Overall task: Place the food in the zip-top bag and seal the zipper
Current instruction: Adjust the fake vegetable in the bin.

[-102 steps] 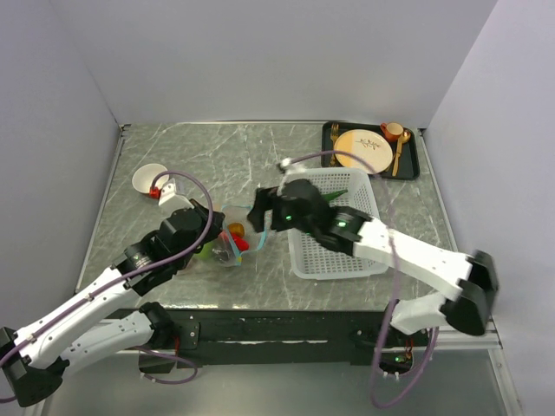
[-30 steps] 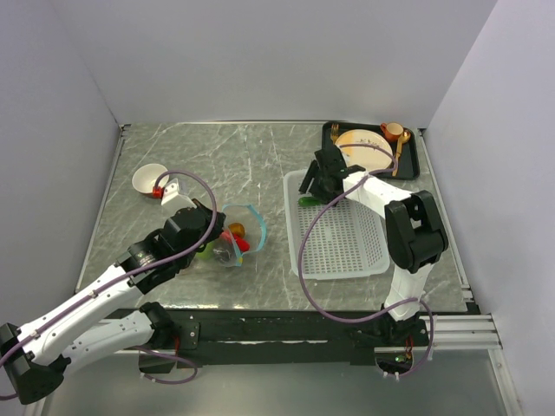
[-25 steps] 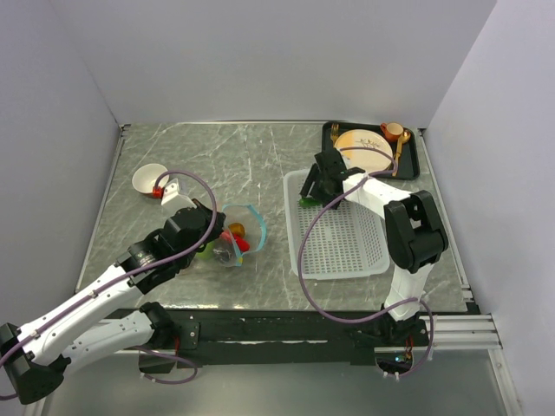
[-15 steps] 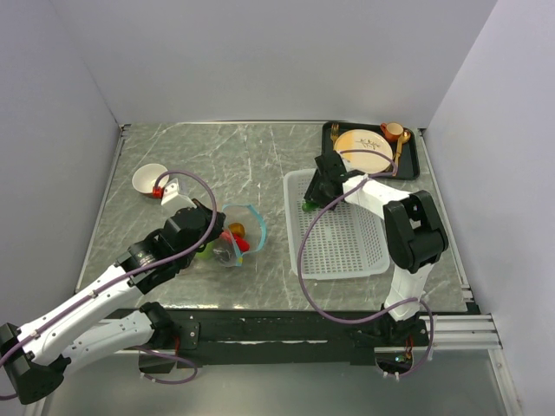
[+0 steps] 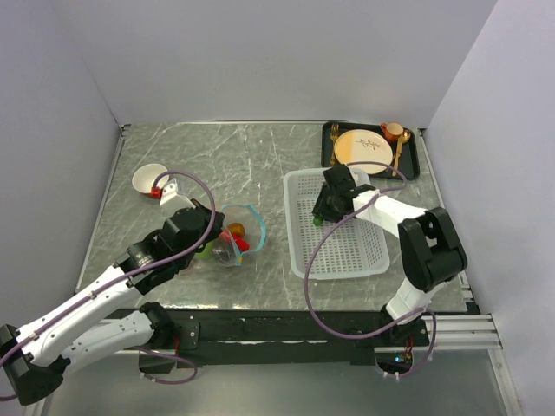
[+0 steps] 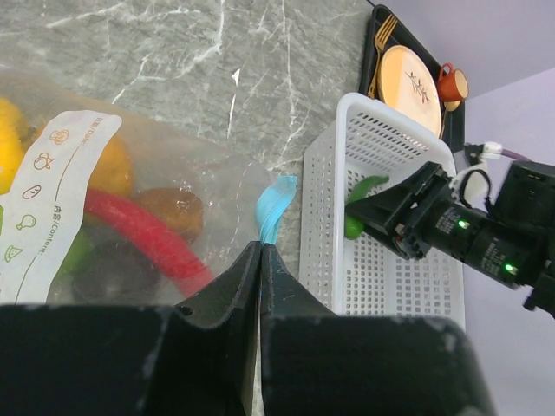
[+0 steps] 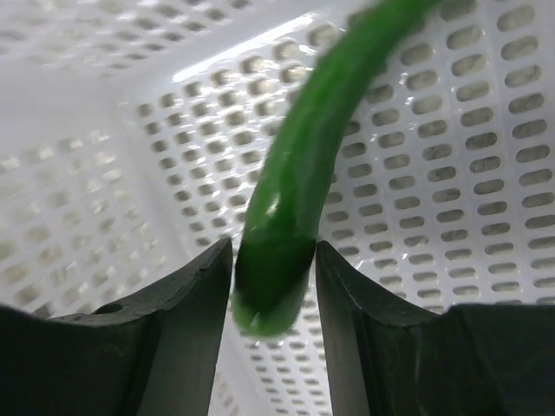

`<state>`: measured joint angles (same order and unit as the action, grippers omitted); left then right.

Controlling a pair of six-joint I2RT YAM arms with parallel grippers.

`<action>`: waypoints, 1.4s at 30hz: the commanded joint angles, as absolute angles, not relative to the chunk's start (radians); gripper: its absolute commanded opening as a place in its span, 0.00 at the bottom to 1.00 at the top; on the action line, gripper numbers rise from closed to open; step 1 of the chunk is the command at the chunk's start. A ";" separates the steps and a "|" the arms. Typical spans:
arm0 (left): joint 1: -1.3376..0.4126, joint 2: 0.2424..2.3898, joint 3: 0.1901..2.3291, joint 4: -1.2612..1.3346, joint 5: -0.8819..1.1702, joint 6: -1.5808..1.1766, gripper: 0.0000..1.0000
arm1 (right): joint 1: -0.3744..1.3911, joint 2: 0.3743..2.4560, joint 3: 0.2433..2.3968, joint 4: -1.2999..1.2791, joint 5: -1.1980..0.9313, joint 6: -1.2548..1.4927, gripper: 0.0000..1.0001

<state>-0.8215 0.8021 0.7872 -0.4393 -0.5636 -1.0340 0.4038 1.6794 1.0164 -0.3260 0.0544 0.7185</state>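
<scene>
The green pepper [image 7: 286, 173] is pinched at its thick end by the right hand [image 7: 273, 269], low inside the white mesh basket [image 5: 355, 251] by its left wall. That grip probably lets it come out lengthwise. It is glossy, long and curved. Left of the basket, on the tabletop [image 5: 217, 156], lies the zip-top bag [image 6: 173, 173], clear and crinkled, already holding a red pepper [image 6: 147, 234] and several rounds. The left hand [image 6: 260, 251] is pressed together on the bag's edge beside the blue zipper [image 6: 273, 204], seemingly to hold the mouth toward the basket.
</scene>
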 commanded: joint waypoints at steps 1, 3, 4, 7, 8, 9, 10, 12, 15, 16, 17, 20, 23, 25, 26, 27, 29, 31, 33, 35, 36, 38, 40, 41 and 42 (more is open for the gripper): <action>-0.816 0.784 0.793 -0.446 -0.584 -1.031 0.08 | 0.414 1.592 1.048 -0.346 0.011 0.559 0.56; -0.818 0.779 0.792 -0.445 -0.583 -1.028 0.08 | 0.414 1.620 1.104 -0.447 -0.041 0.433 0.59; -0.818 0.779 0.790 -0.443 -0.583 -1.028 0.08 | 0.414 1.632 1.121 -0.481 -0.054 0.396 0.59; -0.818 0.784 0.785 -0.431 -0.578 -1.026 0.09 | 0.416 1.637 1.128 -0.548 0.000 0.351 0.61; -0.816 0.790 0.787 -0.428 -0.572 -1.026 0.09 | 0.414 1.626 1.099 -0.540 0.035 0.360 0.63; -0.818 0.793 0.787 -0.425 -0.569 -1.025 0.09 | 0.414 1.605 1.086 -0.520 0.044 0.370 0.66; -0.818 0.796 0.788 -0.417 -0.568 -1.023 0.09 | 0.413 1.597 1.078 -0.517 0.049 0.377 0.66; -0.818 0.811 0.795 -0.416 -0.558 -1.020 0.08 | 0.414 1.591 1.080 -0.502 0.046 0.411 0.67; -0.818 0.828 0.805 -0.416 -0.551 -1.019 0.08 | 0.414 1.595 1.085 -0.477 0.032 0.471 0.67; -0.818 0.831 0.808 -0.417 -0.549 -1.019 0.08 | 0.414 1.594 1.083 -0.463 0.025 0.485 0.66; -0.818 0.834 0.813 -0.419 -0.549 -1.019 0.08 | 0.414 1.588 1.072 -0.450 0.012 0.500 0.67; -0.818 0.831 0.813 -0.423 -0.549 -1.020 0.07 | 0.416 1.572 1.046 -0.393 0.003 0.577 0.68; -0.818 0.821 0.815 -0.428 -0.555 -1.020 0.08 | 0.416 1.566 1.014 -0.336 0.003 0.644 0.70; -0.818 0.818 0.815 -0.428 -0.560 -1.020 0.09 | 0.419 1.581 1.015 -0.331 0.003 0.675 0.71; -0.818 0.816 0.813 -0.428 -0.560 -1.019 0.09 | 0.417 1.598 1.015 -0.331 0.003 0.687 0.72; -0.818 0.815 0.811 -0.426 -0.560 -1.019 0.09 | 0.420 1.606 1.014 -0.328 0.011 0.695 0.71; -0.818 0.819 0.810 -0.425 -0.558 -1.019 0.09 | 0.420 1.621 1.006 -0.319 0.014 0.703 0.71; -0.818 0.828 0.815 -0.423 -0.554 -1.017 0.08 | 0.420 1.629 0.997 -0.302 0.012 0.709 0.70; -0.818 0.833 0.816 -0.423 -0.552 -1.019 0.08 | 0.422 1.643 0.996 -0.295 0.014 0.704 0.69; -0.818 0.839 0.819 -0.425 -0.551 -1.017 0.08 | 0.422 1.657 1.002 -0.304 0.017 0.692 0.68; -0.818 0.841 0.819 -0.425 -0.551 -1.017 0.08 | 0.423 1.663 1.005 -0.307 0.018 0.686 0.67; -0.818 0.838 0.813 -0.420 -0.552 -1.017 0.08 | 0.423 1.675 1.011 -0.316 0.018 0.669 0.66; -0.818 0.836 0.811 -0.419 -0.554 -1.016 0.08 | 0.422 1.671 1.011 -0.318 0.023 0.658 0.62; -0.818 0.835 0.811 -0.423 -0.557 -1.017 0.08 | 0.423 1.666 1.008 -0.318 0.025 0.647 0.61; -0.816 0.834 0.813 -0.423 -0.557 -1.019 0.09 | 0.423 1.663 1.006 -0.321 0.028 0.641 0.58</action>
<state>-0.8215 0.8368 0.7868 -0.4431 -0.5499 -1.0332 0.4160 1.6745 1.0058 -0.3332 0.0036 0.6720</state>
